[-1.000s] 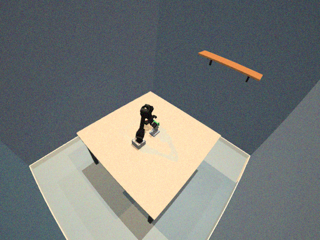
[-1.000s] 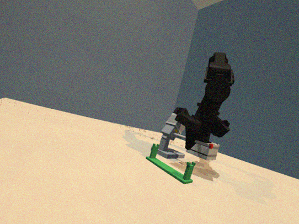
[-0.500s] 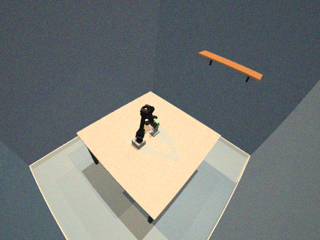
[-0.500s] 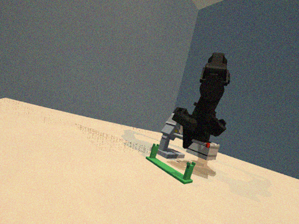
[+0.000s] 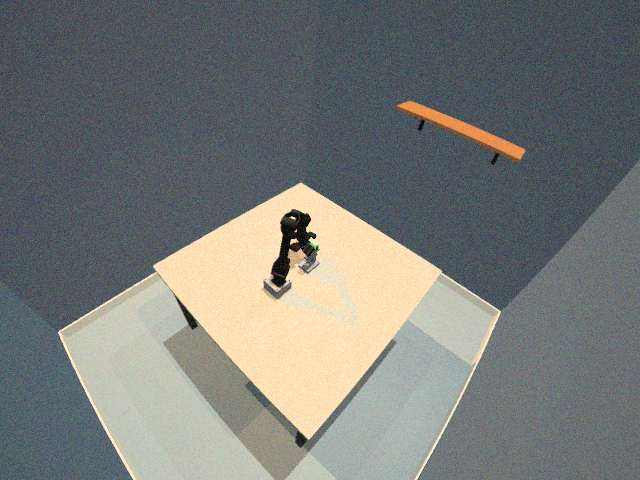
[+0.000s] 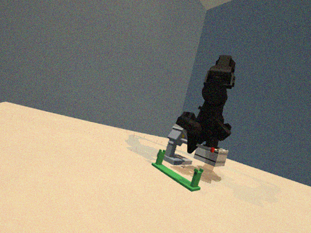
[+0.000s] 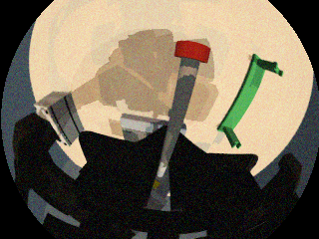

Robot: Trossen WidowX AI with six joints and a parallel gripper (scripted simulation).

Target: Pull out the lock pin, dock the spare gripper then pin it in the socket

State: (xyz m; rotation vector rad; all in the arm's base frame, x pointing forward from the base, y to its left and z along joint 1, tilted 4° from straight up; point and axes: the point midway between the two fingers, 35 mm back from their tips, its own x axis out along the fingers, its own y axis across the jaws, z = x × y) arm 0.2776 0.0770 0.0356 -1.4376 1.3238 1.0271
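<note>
The grey mount [image 5: 308, 266] [image 6: 170, 148] stands on the table, its tilted socket head at the top. A dark block [image 6: 186, 116] sits at the top of the mount and looks like the spare gripper; the arm's dark parts beside it make its edges hard to tell. My gripper [image 6: 192, 145] [image 7: 167, 129] is shut on the lock pin [image 6: 184, 141] [image 7: 187, 80], beside the mount. The pin's red head [image 6: 211, 149] [image 7: 192, 51] points away from the mount, and its shaft runs toward the socket. Whether its tip is inside the hole is hidden.
An empty green rack [image 6: 173, 174] [image 7: 244, 97] with two upright posts stands on the table [image 5: 289, 341] near the mount. The arm's light grey base [image 5: 277, 287] [image 6: 208, 156] [image 7: 65, 119] is on the mount's other side. An orange shelf [image 5: 460, 128] hangs on the wall.
</note>
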